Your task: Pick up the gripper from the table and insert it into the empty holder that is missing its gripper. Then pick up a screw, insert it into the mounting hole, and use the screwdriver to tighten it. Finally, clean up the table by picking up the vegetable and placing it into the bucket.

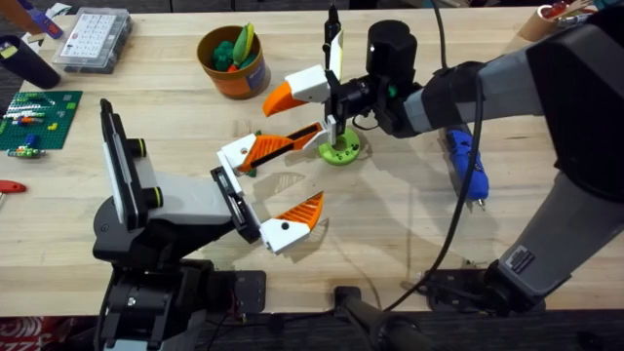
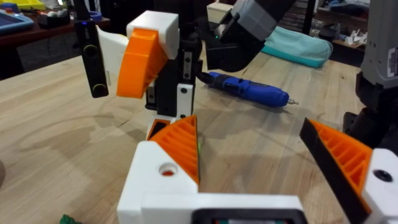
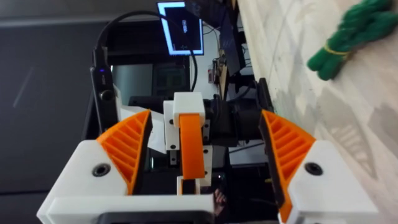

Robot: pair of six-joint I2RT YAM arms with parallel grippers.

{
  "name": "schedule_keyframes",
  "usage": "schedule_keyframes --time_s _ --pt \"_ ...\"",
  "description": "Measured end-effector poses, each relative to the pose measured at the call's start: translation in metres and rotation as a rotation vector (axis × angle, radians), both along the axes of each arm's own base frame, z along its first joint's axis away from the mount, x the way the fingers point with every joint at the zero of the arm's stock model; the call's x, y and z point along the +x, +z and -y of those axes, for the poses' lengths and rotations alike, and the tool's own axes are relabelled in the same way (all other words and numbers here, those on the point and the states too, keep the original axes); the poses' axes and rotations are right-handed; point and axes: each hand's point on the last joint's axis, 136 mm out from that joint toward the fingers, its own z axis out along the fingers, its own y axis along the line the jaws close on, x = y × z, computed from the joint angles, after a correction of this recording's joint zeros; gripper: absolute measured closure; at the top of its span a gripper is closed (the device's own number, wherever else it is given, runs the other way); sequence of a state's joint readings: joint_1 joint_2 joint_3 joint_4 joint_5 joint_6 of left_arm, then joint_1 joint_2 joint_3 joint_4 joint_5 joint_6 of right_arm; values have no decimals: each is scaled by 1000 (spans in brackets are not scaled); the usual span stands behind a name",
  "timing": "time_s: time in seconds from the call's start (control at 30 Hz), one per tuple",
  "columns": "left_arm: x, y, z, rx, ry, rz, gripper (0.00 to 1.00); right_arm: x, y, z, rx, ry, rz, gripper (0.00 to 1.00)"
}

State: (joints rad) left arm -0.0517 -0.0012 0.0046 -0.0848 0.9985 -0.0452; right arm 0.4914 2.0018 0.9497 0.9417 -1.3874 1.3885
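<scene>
Status check, judged from how things lie now.

Left gripper [image 1: 274, 187]: white fingers with orange ribbed pads, spread wide and holding nothing, well above the pale wooden surface [image 1: 175, 117] near centre.

Right gripper [image 1: 312, 109]: reaches in over the lime-green disc with holes [image 1: 340, 150]. In the right wrist view its two pads stand apart, with the left gripper's white-and-orange finger between them. The left wrist view shows the right gripper with its own fingers. The right gripper's pads look spread, not clamped.

Step 1 (insert the piece): unclear, since the spare gripper piece cannot be picked out. Seating depth cannot be read.

Step 2 (screw): seems not begun. No screw could be picked out. The slim blue pen-shaped screwdriver [image 1: 466, 164] lies flat on the surface well to the right of the disc, untouched by either gripper.

Step 3 (cleanup): unclear. The small round orange bucket with tan rim [image 1: 233, 62] stands at the far side and already holds green and yellow items. A green leafy vegetable-like object [image 3: 348, 38] lies on the surface in the right wrist view, so this step looks open.
</scene>
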Motion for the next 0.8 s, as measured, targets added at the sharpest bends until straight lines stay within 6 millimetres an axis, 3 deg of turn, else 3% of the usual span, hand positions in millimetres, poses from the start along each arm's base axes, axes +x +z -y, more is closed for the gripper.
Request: schedule_keyframes --time_s 0.17,0.43,0.63,0.8 --pt "0 0 0 0 0 -2 7 1 0 0 -8 -5 -22 30" --pt "0 0 0 0 0 -2 7 6 17 3 40 -17 36 30" --pt "0 0 0 0 0 -2 7 15 38 20 97 -31 115 30" --pt "0 0 0 0 0 -2 7 17 38 28 78 -35 62 30"
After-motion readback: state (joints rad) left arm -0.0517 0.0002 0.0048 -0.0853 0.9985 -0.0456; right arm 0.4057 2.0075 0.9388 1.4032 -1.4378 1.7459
